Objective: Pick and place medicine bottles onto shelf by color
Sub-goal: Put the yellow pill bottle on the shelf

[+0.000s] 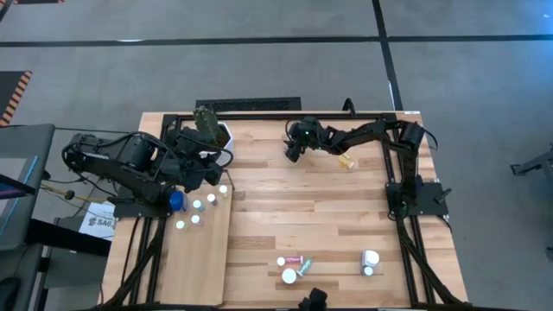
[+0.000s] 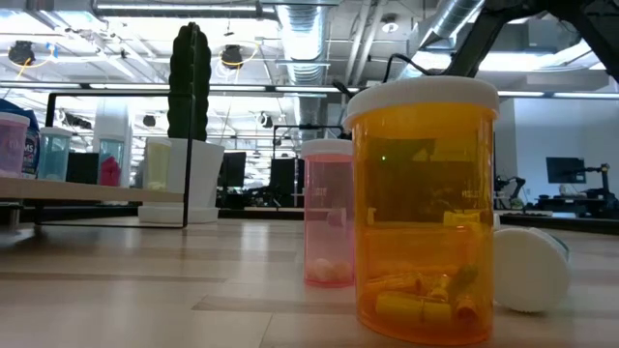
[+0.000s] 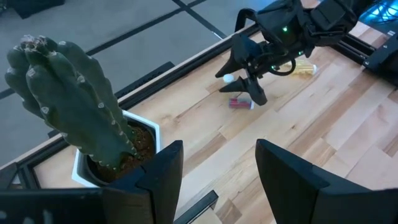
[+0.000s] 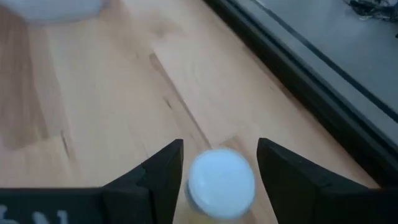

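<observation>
Tabletop: wood planks in mixed pale and darker strips, smooth with a low sheen, grain visible. Shelf: lighter, plain smooth wood board.

Amber bottle: translucent glossy plastic, with a white matt cap. Pink bottle: translucent plastic, slightly frosted. A white cap sits between the right gripper fingers, smooth and matt.

Left gripper fingers: dark matt plastic with hard flat faces.

Plant pot: white and smooth, holding coarse dark soil. Cactus: dull green, ribbed, with small spines.

Table frame: black matt metal.
</observation>
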You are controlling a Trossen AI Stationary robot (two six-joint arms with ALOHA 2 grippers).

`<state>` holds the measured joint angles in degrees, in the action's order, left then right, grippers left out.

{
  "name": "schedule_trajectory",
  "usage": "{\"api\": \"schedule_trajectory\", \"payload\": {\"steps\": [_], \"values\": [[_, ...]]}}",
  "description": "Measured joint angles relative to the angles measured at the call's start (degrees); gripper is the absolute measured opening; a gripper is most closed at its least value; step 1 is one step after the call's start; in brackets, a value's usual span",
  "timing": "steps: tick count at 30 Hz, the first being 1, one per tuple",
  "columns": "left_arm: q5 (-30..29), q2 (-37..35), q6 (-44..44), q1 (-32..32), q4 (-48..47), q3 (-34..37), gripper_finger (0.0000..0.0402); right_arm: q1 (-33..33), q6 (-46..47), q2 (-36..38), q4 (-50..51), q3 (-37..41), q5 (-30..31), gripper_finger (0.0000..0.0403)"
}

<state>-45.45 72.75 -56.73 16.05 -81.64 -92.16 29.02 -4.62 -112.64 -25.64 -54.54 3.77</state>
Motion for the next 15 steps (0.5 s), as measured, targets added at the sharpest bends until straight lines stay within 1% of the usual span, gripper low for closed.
{"api": "schedule_trajectory", "payload": {"steps": [9,12,15], "values": [[0.02,0.00,0.00,-0.01,-0.03,0.00,0.0187,0.14,-3.27,0.19,1.32,0.02,0.00,0.0211],[0.02,0.00,0.00,0.00,-0.03,0.00,0.0187,0.35,-3.50,0.19,1.43,0.02,0.00,0.0198],[0.02,0.00,0.00,-0.02,-0.05,0.00,0.0187,0.50,-4.49,0.19,1.48,0.02,0.00,0.0176]]}}
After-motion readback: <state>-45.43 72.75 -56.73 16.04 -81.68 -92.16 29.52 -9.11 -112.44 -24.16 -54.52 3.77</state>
